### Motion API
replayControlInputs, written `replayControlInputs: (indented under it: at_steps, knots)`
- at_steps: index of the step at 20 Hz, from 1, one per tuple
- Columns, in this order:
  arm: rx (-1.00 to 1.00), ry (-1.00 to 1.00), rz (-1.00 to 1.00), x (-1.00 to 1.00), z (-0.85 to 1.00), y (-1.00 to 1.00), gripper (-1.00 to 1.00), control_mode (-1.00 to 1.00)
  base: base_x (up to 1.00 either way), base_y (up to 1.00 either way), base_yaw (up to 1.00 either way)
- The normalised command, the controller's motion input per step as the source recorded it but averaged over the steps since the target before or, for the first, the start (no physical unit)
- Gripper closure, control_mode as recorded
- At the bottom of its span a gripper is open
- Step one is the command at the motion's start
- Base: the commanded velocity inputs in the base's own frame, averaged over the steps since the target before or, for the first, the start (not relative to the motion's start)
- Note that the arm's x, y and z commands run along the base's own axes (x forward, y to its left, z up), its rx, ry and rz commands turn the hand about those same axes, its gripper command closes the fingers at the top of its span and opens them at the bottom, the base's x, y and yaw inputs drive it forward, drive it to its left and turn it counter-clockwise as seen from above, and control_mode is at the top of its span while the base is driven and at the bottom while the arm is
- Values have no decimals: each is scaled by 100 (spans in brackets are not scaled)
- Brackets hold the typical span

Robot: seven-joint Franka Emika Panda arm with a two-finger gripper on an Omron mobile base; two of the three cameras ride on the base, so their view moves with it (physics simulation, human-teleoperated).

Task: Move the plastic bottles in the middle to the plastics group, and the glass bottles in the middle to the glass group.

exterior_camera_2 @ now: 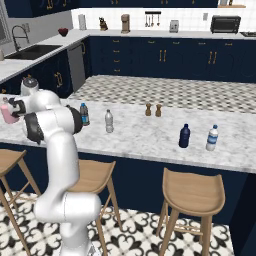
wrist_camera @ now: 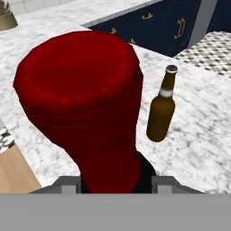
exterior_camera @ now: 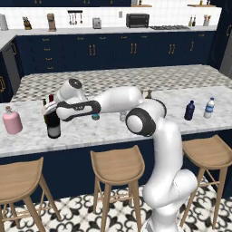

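Marble desk (exterior_camera: 118,129) carries everything, three wooden stools (exterior_camera: 118,165) in front. White arm (exterior_camera: 149,120) reaches left across the desk to the wine bottle (exterior_camera: 53,123), the biggest bottle, standing upright on the desk. The jaws (exterior_camera: 50,108) are closed around its red capped neck (wrist_camera: 88,108), holding it; in the hand view the red neck sits between the two fingertips. Slim brown beer bottle (wrist_camera: 162,110) stands just beyond the jaws, upright, apart from the wine bottle. Squat pink bottle (exterior_camera: 12,121) stands near, on the side away from the arm. Teal-bodied bottle (exterior_camera_2: 84,114) and clear pale-capped bottle (exterior_camera_2: 109,121) stand back along the arm, mid-desk. Navy bottle (exterior_camera: 189,110) and blue-label water bottle (exterior_camera: 209,108) stand close together at the far end.
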Motion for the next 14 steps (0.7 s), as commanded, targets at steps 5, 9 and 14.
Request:
replayControlInputs:
  at_steps: [5, 9, 14]
  knots:
    - [0, 0, 0, 8, -1, 39, 100, -100, 0, 0, 0]
    - [0, 0, 0, 37, -3, 28, 100, -100, 0, 0, 0]
    - [0, 0, 0, 49, -12, 25, 100, -100, 0, 0, 0]
